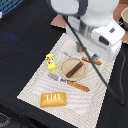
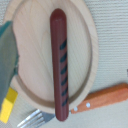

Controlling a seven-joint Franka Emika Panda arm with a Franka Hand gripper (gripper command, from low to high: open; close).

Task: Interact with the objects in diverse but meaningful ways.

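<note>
**Sausage on the plate, ready for a mid-length pinch**

Directly beneath the gripper (image 1: 102, 40), the sausage (image 2: 60, 65) lies lengthwise across the round plate (image 2: 30, 30), one end overhanging the rim near the orange-handled fork (image 2: 102, 99). Whether the gripper is wide or narrow, I cannot tell; no fingers show clearly. The sausage looks like a light, rigid, glossy toy, probably slippery. Pinching across its narrow middle seems safest.

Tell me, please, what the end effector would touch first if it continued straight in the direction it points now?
Most likely the sausage, which lies centered in the wrist view on the round plate. The end effector's fingertips are not clearly visible, and depth is hard to judge, so this is an estimate.
</note>
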